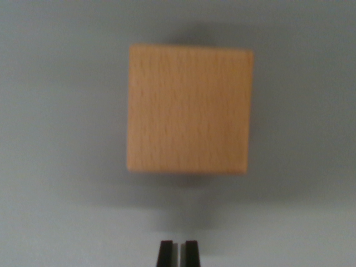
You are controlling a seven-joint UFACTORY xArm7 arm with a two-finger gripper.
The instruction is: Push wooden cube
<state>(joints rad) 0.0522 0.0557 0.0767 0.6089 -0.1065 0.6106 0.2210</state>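
A blurred wooden cube (189, 109) sits mid-frame on a plain grey bench (55, 167), apart from the gripper (178, 253) at the bottom edge, whose dark jaws stand nearly together, holding nothing.

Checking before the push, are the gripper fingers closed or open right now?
Shut, or nearly: the gripper fingertips stand side by side with only a thin slit between them, just below the wooden cube, not touching it.

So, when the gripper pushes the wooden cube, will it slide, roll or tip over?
The wooden cube looks solid with flat faces, so it will probably slide, not roll. The grey surface seems smooth, so little resistance is likely. The gripper, nearly shut, sits about centred below it, so it should not twist much.
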